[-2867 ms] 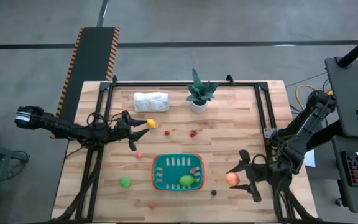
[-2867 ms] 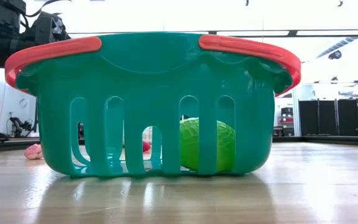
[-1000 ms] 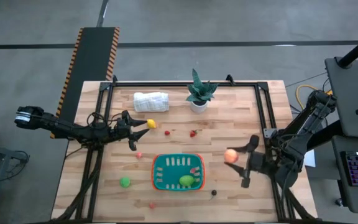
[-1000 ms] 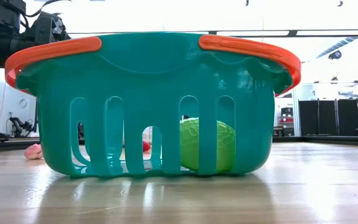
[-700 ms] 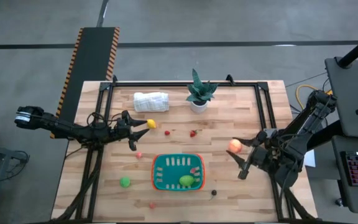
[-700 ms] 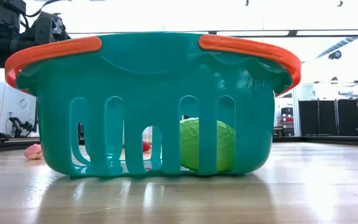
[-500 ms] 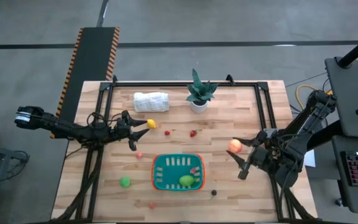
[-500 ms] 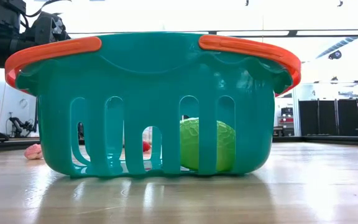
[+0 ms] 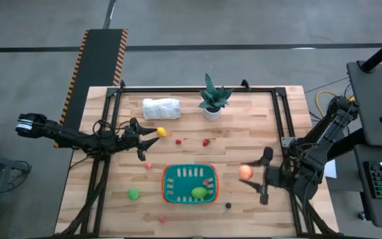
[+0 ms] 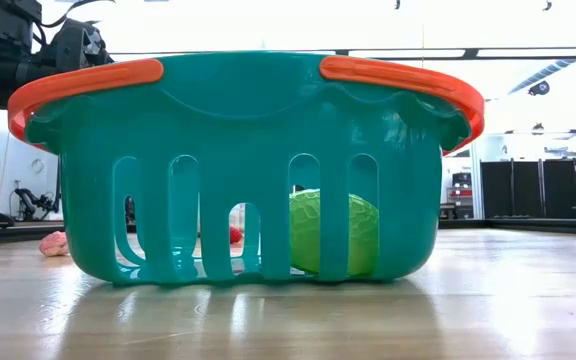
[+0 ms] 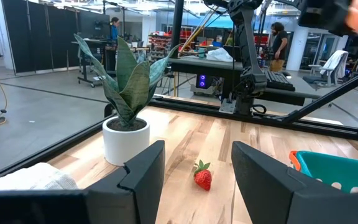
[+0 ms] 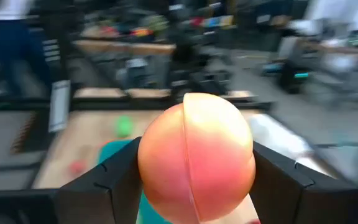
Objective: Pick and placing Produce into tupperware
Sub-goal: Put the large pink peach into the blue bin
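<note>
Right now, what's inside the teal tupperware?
The tupperware holds a green produce piece and a small red one. In the low view its slotted wall covers most of the green piece.

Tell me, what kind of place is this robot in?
Probably a robot lab or workshop. Two dark arms work at a wooden table on a grey concrete floor, and the left wrist view shows a big hall behind the potted plant, with black racks, desks, equipment and people.

Even overhead light fell on the table (image 9: 244, 133), with faint shadows; the low view was backlit by a blown-out ceiling, its foreground soft; the right wrist view's background was heavily motion-blurred.
</note>
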Controlling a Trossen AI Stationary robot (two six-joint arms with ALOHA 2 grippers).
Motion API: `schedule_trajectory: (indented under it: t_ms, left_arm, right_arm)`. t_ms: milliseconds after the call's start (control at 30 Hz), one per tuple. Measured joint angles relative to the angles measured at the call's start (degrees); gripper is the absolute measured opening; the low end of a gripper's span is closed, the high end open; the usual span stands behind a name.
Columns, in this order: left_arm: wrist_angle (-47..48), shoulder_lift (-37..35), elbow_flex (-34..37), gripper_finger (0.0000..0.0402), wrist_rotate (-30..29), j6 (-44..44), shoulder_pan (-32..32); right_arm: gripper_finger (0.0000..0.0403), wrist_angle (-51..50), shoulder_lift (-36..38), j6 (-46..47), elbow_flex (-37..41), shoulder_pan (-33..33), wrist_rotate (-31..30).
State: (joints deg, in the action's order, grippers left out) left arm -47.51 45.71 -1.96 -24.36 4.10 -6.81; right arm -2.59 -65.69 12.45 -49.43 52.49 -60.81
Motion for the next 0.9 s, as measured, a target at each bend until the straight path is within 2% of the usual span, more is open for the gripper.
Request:
schedule_trajectory:
  t_ms: [233,300,600,767,900]
  left_arm:
    - [0.00,0.00,0.00,0.0173,0.00,0.02,-0.02]
    - [0.00,0.00,0.00,0.0173,0.00,0.02,-0.02]
    - [0.00,0.00,0.00,0.0173,0.00,0.04,0.00]
    - [0.00,0.00,0.00,0.0173,0.00,0.04,-0.01]
    - [0.00,0.02,0.00,0.0173,0.00,0.06,-0.01]
  right_arm:
    - [0.0227,0.80,0.00,-0.50,0.00,-0.02,17.53]
    - [0.0227,1.34,-0.02,-0.50,0.00,0.00,20.51]
    - [0.0227,1.96,-0.27,-0.57,-0.02,-1.26,20.25]
    - [0.0227,5.69,-2.54,-4.60,-0.02,-4.11,20.33]
    - [0.0227,7.67,-4.27,-6.92,-0.02,-6.93,23.88]
